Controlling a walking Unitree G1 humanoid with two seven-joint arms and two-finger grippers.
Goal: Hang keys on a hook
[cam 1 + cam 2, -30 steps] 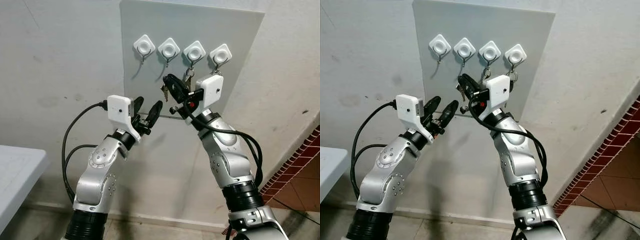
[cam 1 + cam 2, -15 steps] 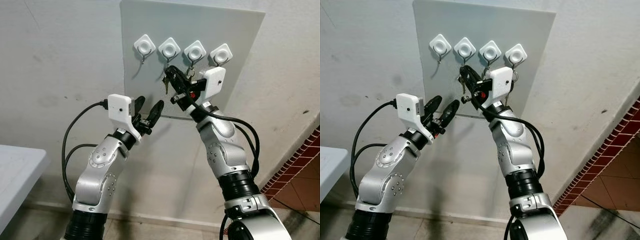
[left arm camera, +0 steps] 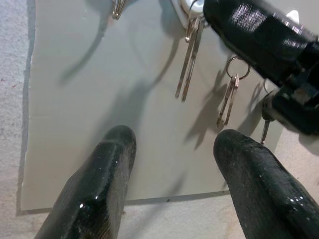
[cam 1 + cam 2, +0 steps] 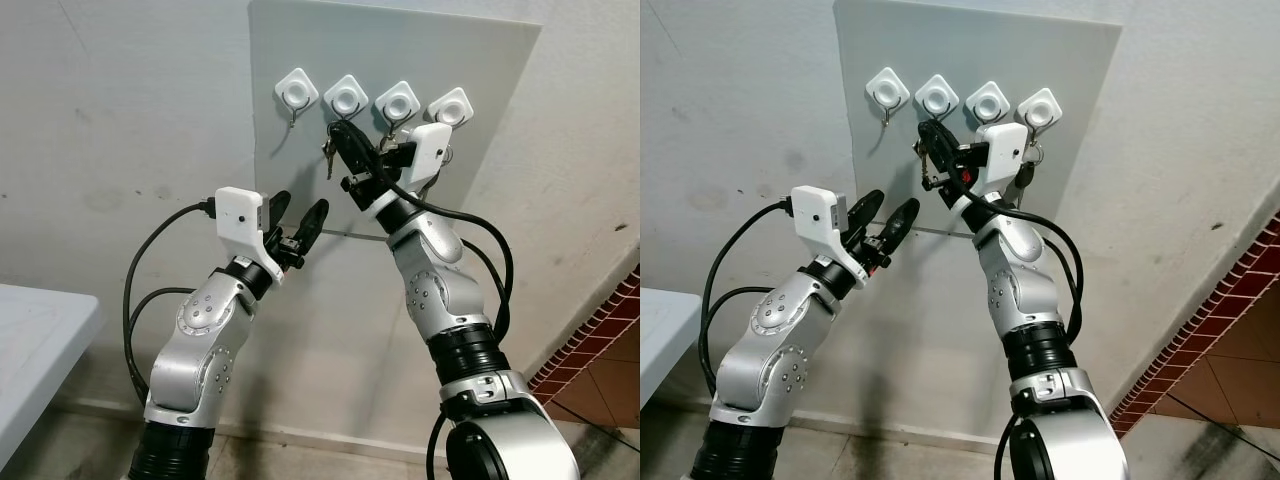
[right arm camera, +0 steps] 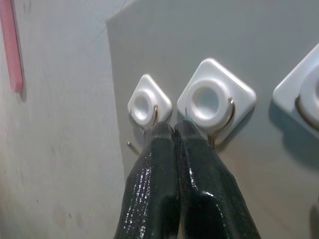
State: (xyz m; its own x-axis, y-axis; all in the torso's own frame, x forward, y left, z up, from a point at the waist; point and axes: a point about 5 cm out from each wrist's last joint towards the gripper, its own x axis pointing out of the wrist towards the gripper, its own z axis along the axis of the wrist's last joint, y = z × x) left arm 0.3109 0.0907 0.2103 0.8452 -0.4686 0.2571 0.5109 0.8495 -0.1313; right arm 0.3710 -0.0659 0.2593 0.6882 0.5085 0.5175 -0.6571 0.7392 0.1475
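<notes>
Right gripper (image 4: 338, 133) pinches slim metal keys (image 4: 327, 155) beneath second hook (image 4: 346, 95).

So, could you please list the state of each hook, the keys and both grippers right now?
Leftmost hook: empty.
Second hook: right gripper at it, shut on the keys.
Third hook: keys hanging.
Fourth hook: keys hanging.
Left gripper: open, empty, below the board.

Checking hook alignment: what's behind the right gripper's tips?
Behind the shut right gripper sits the grey board, with the two leftmost hooks just beyond the tips. The fingers cover the lower end of the second hook; keys hang at the gripper.
</notes>
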